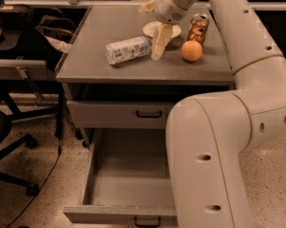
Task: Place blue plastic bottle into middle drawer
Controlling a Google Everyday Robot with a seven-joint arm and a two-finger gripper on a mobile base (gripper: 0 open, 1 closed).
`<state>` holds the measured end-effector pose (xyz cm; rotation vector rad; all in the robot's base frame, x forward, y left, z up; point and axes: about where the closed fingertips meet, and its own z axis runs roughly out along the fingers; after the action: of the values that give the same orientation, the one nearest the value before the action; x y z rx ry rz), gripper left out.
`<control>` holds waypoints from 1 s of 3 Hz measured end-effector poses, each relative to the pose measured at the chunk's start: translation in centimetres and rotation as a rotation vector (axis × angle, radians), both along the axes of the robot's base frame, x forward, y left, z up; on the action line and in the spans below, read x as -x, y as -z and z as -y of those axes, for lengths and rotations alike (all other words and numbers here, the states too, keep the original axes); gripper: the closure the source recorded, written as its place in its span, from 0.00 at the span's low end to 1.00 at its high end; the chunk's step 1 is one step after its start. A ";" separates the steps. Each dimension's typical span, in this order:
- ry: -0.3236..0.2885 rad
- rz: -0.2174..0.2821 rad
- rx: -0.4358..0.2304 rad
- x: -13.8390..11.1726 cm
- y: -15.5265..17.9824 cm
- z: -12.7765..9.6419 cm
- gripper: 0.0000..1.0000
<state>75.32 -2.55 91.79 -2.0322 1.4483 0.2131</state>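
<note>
The blue plastic bottle (128,50) lies on its side on the grey cabinet top (100,27), cap end to the right. My gripper (156,38) hangs just right of the bottle's cap end, open and empty, with one pale finger (160,41) pointing down to the cabinet top. The middle drawer (128,179) is pulled out below, its grey inside bare. The top drawer front (119,114) above it is shut.
An orange (191,51), an orange-brown drink can (198,28) and a white bowl (157,30) stand right of and behind the gripper. My arm's large white link (209,160) covers the drawer's right side. A black office chair (4,127) and desk stand at the left.
</note>
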 end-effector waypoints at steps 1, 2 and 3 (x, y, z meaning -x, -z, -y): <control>-0.069 -0.008 0.014 0.1 0.7 -2.6 0.00; -0.144 -0.014 0.020 0.3 1.6 -5.4 0.00; -0.186 -0.032 0.034 0.6 2.5 -7.1 0.00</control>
<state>74.73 4.59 89.29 -2.2017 1.2893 0.3021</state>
